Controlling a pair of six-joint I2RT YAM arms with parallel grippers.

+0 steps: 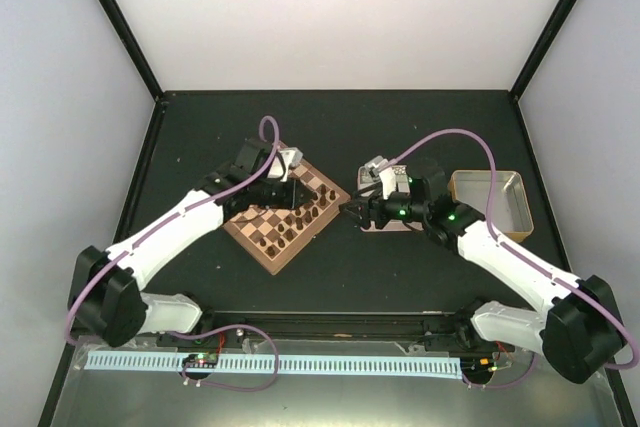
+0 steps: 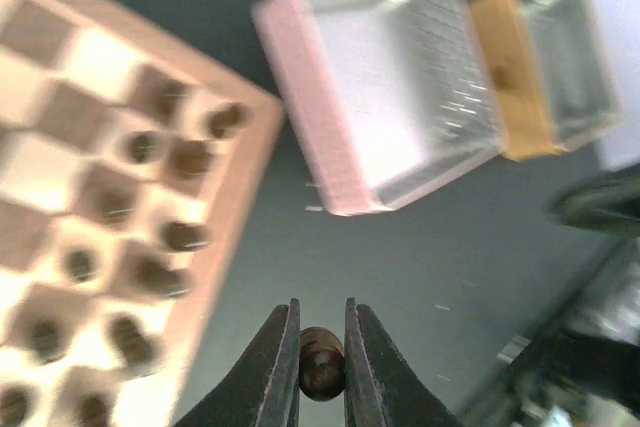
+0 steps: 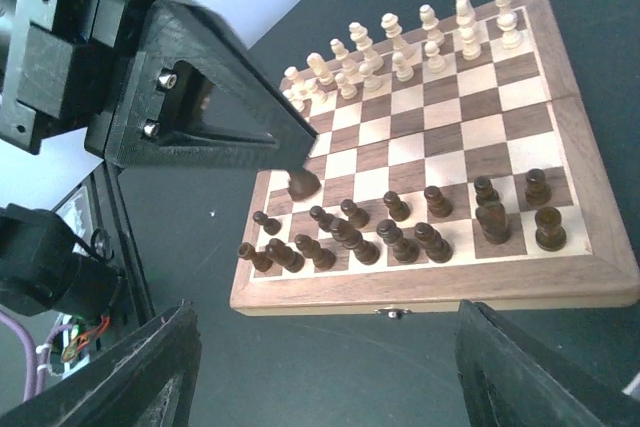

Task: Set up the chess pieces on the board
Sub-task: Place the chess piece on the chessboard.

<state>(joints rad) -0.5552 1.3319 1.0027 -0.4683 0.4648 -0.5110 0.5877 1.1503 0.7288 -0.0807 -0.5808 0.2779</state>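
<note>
Pinched between the two black fingers of the left gripper (image 2: 321, 315) is one dark piece (image 2: 321, 365), clamped on both sides and filling the gap; from the right wrist view this same gripper hangs over the board (image 3: 430, 297), the piece at its tip above the squares just behind the left end of the dark rows, though whether it touches the wood cannot be told; the other dark pieces (image 3: 397, 237) stand upright in two rows along the board's near edge, and the pale pieces (image 3: 400, 47) line the far edge; the right gripper (image 3: 328, 347) is spread wide with nothing between its fingers, held off the board's near rim above the dark table (image 1: 400, 127); beside the board, apart from it, sit a pink-walled container (image 2: 300, 97) and, just beyond, an orange-walled tin (image 2: 495, 67).
</note>
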